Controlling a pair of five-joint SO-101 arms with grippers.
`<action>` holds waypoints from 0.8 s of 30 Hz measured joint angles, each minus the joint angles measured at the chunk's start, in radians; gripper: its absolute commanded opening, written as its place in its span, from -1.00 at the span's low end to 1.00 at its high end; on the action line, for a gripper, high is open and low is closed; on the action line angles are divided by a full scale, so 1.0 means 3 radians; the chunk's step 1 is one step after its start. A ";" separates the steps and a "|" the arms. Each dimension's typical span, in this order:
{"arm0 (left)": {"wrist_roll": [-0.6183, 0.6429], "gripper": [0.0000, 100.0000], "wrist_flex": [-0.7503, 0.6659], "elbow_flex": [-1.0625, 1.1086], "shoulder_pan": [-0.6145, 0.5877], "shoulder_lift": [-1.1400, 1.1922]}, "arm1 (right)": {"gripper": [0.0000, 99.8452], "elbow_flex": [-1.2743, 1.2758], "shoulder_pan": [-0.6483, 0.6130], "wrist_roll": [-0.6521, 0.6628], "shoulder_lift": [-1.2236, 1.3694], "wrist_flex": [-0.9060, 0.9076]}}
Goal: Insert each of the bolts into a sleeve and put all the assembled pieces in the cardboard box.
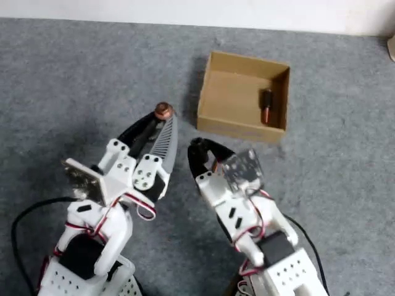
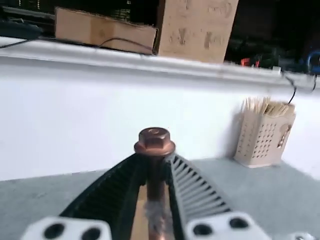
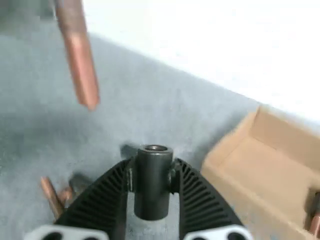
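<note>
Now both parts are gripped, not yet mated.
From above, the left fingers (image 1: pixel 165 126) clamp a bolt (image 1: pixel 163 110), head up, near the box (image 1: pixel 241 128); the right fingers (image 1: pixel 197 155) sit just beside. Left wrist: the bolt (image 2: pixel 155 150) stands upright between the closed fingers. Right wrist: the right fingers (image 3: pixel 189 186) pinch a sleeve (image 3: pixel 153 180), bore up, while the bolt's (image 3: pixel 77 60) tip hangs above and off to one side, axis roughly parallel, so it needs centring over the bore.
</note>
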 measured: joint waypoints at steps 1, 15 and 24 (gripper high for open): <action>0.0056 -0.99 0.0000 0.0015 0.0020 -0.0031 | -0.99 0.0072 0.0000 0.0000 -0.0169 0.0046; 0.0660 -0.99 0.0471 -0.0297 0.0660 -0.0056 | -0.99 0.0496 0.0000 0.0000 -0.1130 0.0450; 0.0557 -0.99 0.0184 0.0020 0.0501 -0.0061 | -0.99 0.0496 0.0000 0.0000 -0.1146 0.0716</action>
